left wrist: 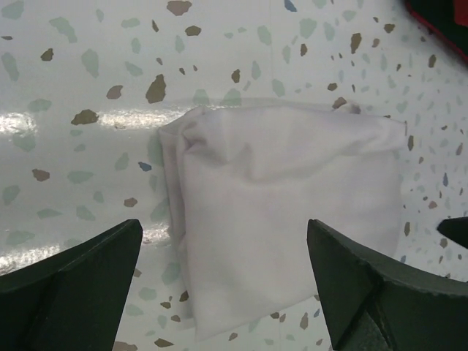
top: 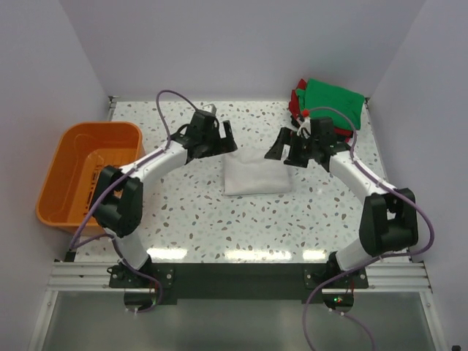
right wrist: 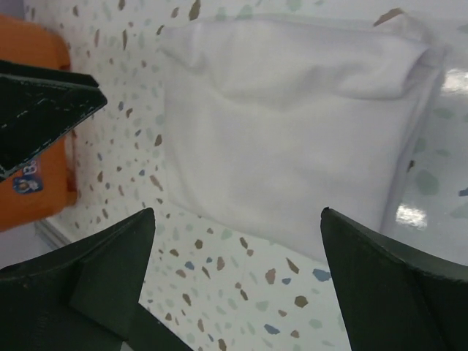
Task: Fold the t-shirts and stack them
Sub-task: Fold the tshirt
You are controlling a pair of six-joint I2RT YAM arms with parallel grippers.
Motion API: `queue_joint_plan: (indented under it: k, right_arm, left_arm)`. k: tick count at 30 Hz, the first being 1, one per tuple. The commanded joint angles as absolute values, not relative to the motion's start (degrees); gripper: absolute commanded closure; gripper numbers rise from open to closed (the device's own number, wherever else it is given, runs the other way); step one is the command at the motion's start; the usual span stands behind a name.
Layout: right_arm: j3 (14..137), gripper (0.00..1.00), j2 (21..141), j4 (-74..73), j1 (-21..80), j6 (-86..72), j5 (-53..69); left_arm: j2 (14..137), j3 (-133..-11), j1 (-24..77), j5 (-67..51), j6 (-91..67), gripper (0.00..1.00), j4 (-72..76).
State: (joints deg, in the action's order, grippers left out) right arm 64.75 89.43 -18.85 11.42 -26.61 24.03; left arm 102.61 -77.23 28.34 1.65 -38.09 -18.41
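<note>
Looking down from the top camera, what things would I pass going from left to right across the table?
orange basket → left gripper → folded white t-shirt → right gripper → pile of green and red t-shirts

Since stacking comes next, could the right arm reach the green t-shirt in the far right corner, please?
Likely yes: the right end effector, open and empty, is near the green t-shirt; nothing intervenes.
</note>
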Motion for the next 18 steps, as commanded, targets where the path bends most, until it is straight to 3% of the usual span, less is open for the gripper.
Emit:
queue_joint_plan:
  k: [1, 8, 18]
  right_arm:
    - [59.95, 0.01, 88.68, -11.43, 13.0, -30.41, 34.27]
    - [56.0, 0.01, 94.12, -5.99, 16.35, -32.34, 35.51]
    - [55.46, 0.01, 103.62, -8.53, 16.35, -28.83, 30.32]
  left_arm:
    - [101.42, -75.32, 29.35, -4.12, -38.67, 0.0, -10.81]
    - [113.18, -82.96, 29.88, -10.55, -38.32, 0.0, -9.5]
    - [121.64, -89.82, 29.18, -5.9, -37.09, 0.0, -14.41]
